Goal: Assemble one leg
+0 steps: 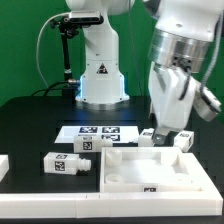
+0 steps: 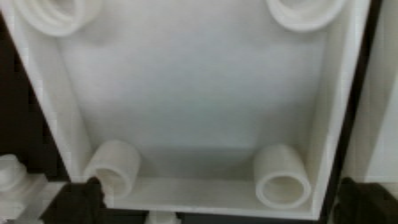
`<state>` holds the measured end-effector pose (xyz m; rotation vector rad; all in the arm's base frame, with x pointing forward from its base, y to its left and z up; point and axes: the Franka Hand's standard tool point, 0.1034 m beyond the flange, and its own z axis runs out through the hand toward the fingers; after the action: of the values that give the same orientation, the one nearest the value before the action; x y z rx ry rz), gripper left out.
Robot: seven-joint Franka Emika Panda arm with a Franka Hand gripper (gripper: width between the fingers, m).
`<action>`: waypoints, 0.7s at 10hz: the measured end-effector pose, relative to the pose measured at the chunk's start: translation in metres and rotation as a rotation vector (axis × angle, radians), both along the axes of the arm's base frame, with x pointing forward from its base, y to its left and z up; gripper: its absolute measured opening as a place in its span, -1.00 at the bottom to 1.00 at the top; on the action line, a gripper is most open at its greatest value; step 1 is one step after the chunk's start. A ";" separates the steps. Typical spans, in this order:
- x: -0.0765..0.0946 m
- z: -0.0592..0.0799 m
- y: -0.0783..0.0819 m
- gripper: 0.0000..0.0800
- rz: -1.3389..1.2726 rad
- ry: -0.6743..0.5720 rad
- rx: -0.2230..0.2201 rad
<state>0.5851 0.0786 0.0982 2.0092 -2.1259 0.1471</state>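
Observation:
Two legs lie on the black table at the exterior view's left, one (image 1: 60,163) nearer and one (image 1: 83,146) behind it, both white blocks with square tags. Two more legs (image 1: 182,139) (image 1: 148,135) lie behind the large white panel (image 1: 150,170). My gripper (image 1: 162,128) hangs over the panel's far edge, open and empty. The wrist view looks straight down into the panel (image 2: 196,100), whose round sockets (image 2: 285,178) sit at its corners. My fingers do not show clearly there.
The marker board (image 1: 100,131) lies behind the panel, in front of the robot base (image 1: 100,80). A white part (image 1: 3,165) sits at the exterior view's left edge. A white piece (image 2: 15,188) shows beside the panel in the wrist view.

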 end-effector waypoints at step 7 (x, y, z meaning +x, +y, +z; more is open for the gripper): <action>-0.021 -0.018 0.005 0.62 -0.018 -0.102 0.027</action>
<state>0.5645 0.0835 0.0807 2.0382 -2.2186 0.2240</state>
